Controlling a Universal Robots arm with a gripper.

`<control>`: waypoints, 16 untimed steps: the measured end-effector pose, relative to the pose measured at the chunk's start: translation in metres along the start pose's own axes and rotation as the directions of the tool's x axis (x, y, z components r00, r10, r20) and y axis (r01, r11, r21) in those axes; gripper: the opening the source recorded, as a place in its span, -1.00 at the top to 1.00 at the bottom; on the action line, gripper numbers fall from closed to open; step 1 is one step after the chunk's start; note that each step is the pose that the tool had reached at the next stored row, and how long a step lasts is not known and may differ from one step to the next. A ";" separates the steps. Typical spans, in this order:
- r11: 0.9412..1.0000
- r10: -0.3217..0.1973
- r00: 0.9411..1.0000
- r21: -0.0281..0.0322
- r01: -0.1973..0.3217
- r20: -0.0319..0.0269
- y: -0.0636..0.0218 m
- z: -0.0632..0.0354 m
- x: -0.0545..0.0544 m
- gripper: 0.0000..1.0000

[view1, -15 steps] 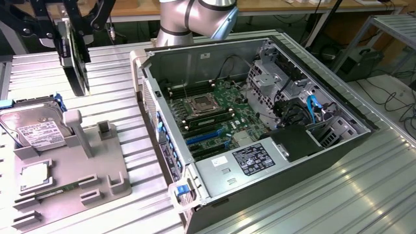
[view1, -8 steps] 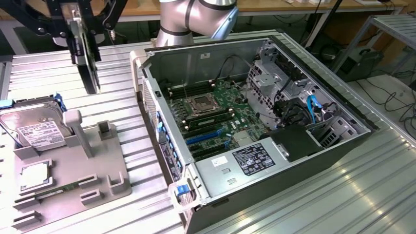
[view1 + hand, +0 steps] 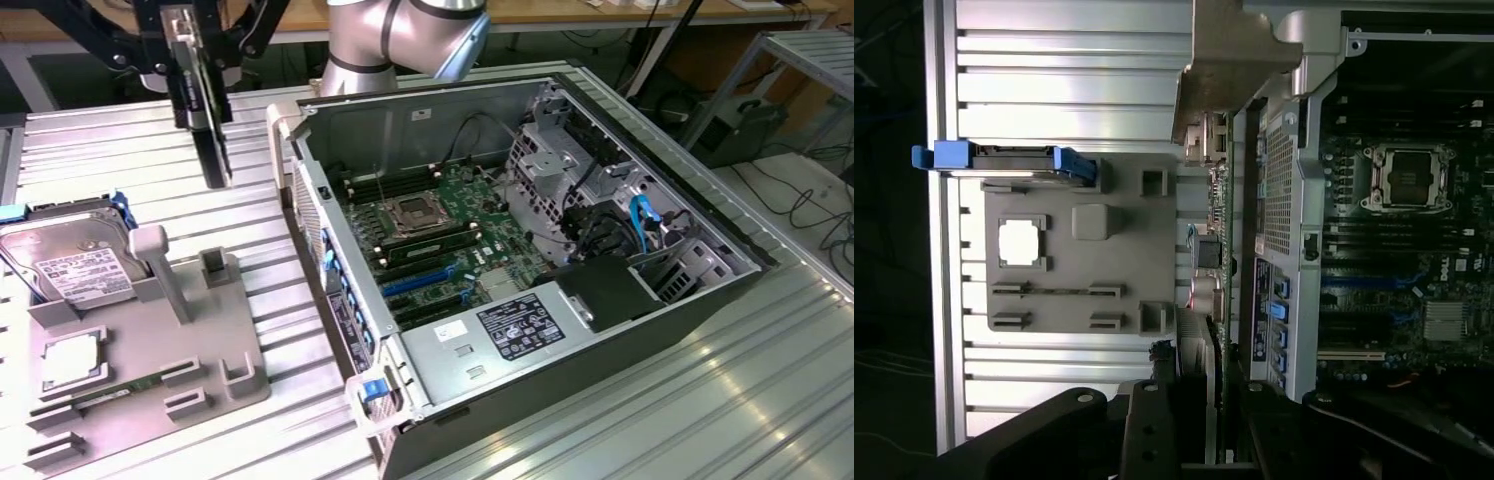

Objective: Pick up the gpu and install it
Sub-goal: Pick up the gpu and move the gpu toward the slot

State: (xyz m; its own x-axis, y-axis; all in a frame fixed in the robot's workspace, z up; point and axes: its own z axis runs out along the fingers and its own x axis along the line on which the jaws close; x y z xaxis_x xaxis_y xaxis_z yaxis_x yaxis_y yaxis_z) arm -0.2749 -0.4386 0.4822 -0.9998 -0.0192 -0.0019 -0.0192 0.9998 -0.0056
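At the exterior view's lower left, a grey fixture [image 3: 200,350] lies on the table [image 3: 747,400]. The open computer case [image 3: 387,125] sits mid-frame. Farther back, upper left, the end effector [image 3: 203,45] pinches the gpu [image 3: 211,140], which hangs upright above the table.

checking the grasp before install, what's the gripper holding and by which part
The gripper holds the gpu by its upper end; the card hangs upright above the table, beside the open computer case.

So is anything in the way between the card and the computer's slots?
Only the computer's side wall. The card, held in the gripper, hangs beside that wall, outside the case. The slots lie inside, with nothing covering them from above.
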 end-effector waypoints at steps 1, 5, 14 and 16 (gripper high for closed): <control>1.000 0.000 1.000 0.000 0.000 0.000 0.0000 0.0000 -0.002 0.44; 1.000 0.000 1.000 0.000 0.000 0.000 -0.0002 0.0000 -0.008 0.44; 1.000 0.000 1.000 0.000 0.000 0.000 -0.0004 0.0001 -0.023 0.44; 1.000 0.000 1.000 0.000 0.000 0.000 -0.0005 0.0001 -0.026 0.44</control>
State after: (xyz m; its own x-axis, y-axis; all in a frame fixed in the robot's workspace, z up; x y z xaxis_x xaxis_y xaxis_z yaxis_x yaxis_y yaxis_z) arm -0.2488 -0.4386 0.4821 -0.9998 -0.0192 -0.0019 -0.0192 0.9998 -0.0055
